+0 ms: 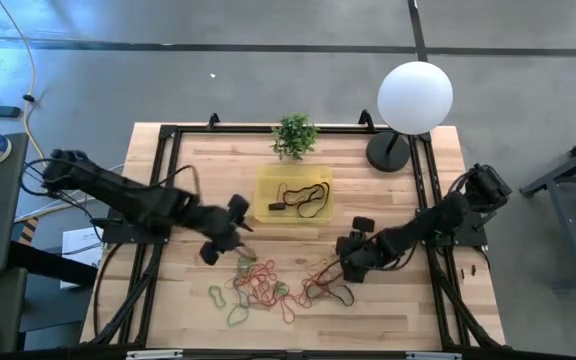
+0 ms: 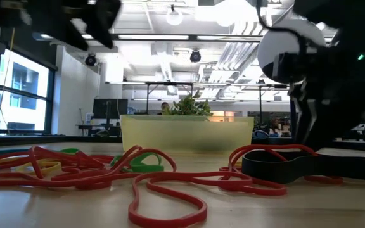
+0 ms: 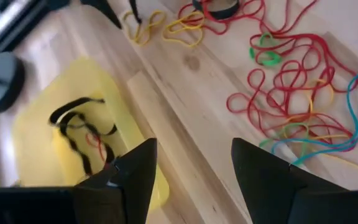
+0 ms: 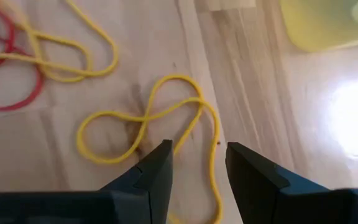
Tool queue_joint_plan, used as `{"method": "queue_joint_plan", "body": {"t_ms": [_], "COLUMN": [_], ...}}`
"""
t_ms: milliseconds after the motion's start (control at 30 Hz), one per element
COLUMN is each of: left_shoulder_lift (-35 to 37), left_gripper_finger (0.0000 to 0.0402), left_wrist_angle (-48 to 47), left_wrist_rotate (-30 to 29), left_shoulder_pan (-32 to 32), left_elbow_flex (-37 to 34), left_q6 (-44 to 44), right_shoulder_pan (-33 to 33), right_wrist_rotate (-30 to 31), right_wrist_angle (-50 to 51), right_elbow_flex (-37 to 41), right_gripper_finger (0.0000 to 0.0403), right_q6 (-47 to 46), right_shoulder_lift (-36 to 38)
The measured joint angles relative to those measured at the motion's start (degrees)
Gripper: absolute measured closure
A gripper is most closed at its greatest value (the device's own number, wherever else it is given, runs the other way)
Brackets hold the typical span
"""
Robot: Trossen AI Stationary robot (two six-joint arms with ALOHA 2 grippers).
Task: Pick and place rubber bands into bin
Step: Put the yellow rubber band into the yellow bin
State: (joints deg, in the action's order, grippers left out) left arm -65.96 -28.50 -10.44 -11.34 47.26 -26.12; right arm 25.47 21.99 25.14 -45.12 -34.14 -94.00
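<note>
Many rubber bands (image 1: 268,290) lie loose on the tabletop (image 1: 188,170) below the bin (image 1: 294,195), overhead. Left wrist: the left claw (image 3: 191,180) hangs released beside the bin, bands inside. Right wrist: the right claw (image 4: 197,168), parted and empty, should straddle the yellow band (image 4: 148,118) squarely before pinching.

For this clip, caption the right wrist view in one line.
Open right gripper hovers over a twisted yellow rubber band on the table.

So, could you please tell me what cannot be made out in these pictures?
- Low view: the bin's contents, hidden behind its cloudy front wall.
- High view: the left end effector, motion-blurred.
- High view: the heaped rubber bands, too tangled to count.
- Right wrist view: the yellow band, partly behind the right end effector.
</note>
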Motion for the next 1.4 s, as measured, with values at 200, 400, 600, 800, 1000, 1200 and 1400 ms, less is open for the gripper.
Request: {"method": "queue_joint_plan", "body": {"t_ms": [200, 400, 600, 800, 1000, 1200, 1400], "left_shoulder_lift": [7.88, 10.94, 10.89, 10.87, 10.85, 10.82, 10.82], "left_gripper_finger": [0.0204, 0.0204, 0.0204, 0.0204, 0.0204, 0.0204, 0.0204], "left_wrist_angle": [1.88, 0.98, 1.52, 1.57, 1.47, 1.34, 1.34], "left_wrist_rotate": [-9.89, -19.59, -24.76, -26.93, -27.12, -27.12, -27.12], "left_shoulder_pan": [-10.59, -19.25, -24.00, -25.91, -25.81, -25.81, -25.81], "left_elbow_flex": [-6.18, -8.47, -8.44, -8.44, -8.44, -8.44, -8.41], "left_q6": [9.16, 15.50, 17.69, 18.54, 18.92, 18.92, 18.92], "right_shoulder_pan": [-3.86, -6.79, -9.08, -10.64, -10.51, -10.07, -8.57], "right_wrist_rotate": [-6.07, -11.84, -16.55, -18.65, -20.54, -19.17, -16.47], "right_wrist_angle": [-9.20, -11.65, -11.95, -11.84, -12.35, -10.28, -3.78], "right_elbow_flex": [4.73, 5.74, 5.79, 5.83, 5.85, 4.48, 2.45], "right_gripper_finger": [0.0263, 0.0263, 0.0286, 0.0361, 0.0392, 0.0398, 0.0401], "right_q6": [1.07, 2.28, 4.33, 5.51, 7.04, 8.74, 9.58], "right_shoulder_lift": [0.35, 0.35, 0.31, 0.23, 0.09, 0.93, 5.81]}}
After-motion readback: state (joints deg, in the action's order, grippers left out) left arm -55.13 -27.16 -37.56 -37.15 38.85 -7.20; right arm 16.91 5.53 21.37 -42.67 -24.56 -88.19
